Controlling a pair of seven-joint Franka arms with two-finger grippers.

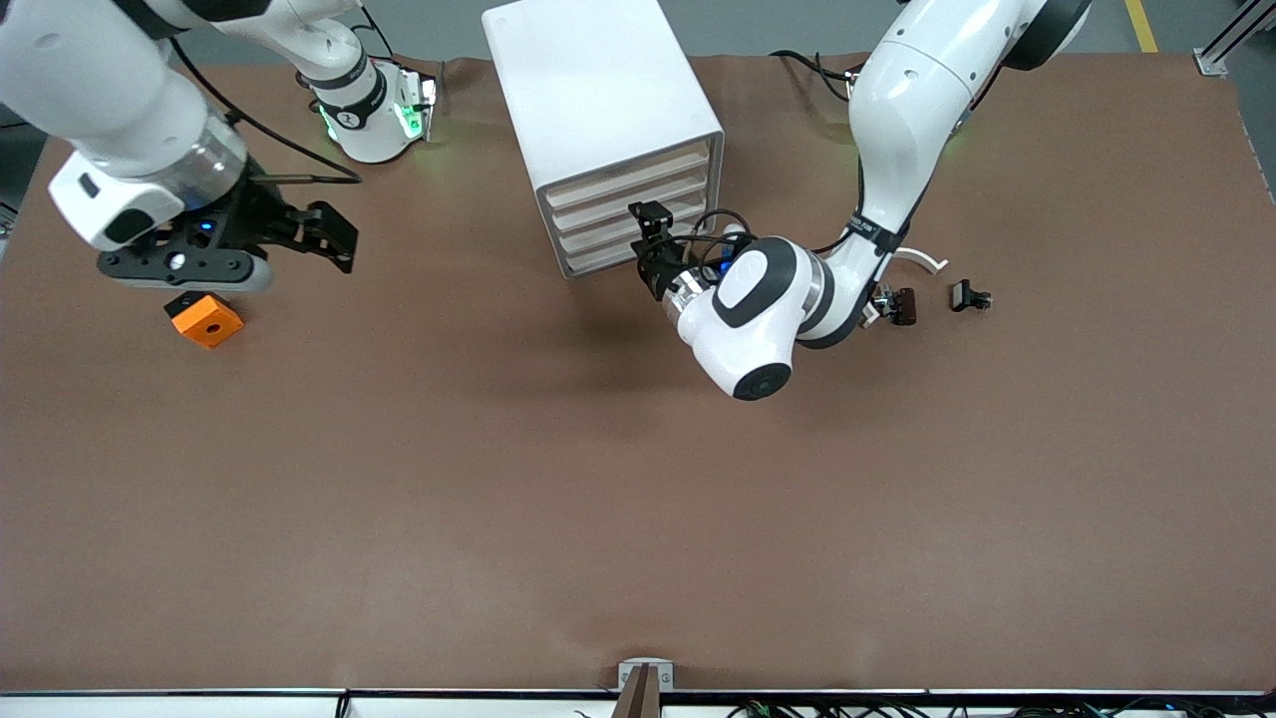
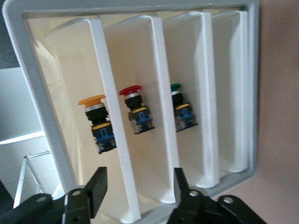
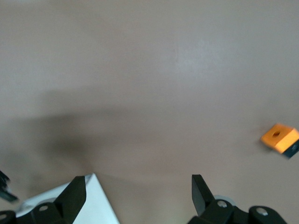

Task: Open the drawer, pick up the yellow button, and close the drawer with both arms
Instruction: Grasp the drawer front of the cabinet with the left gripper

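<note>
Your white cabinet [image 1: 601, 120] stands on the tabletop [image 1: 638, 499], its front open. The left gripper [image 2: 138, 191] sits at its front, fingers [image 2: 96, 186] partly spread – the orange-capped button [image 2: 97, 122] lies inside, just past them. The right gripper [image 3: 138, 196] moves over the tabletop, fingers wide.

cabinet [image 1: 598, 90]: white | button [image 2: 96, 116]: orange-yellow cap | cube [image 1: 206, 320]: orange | table [image 1: 638, 499]: brown
</note>
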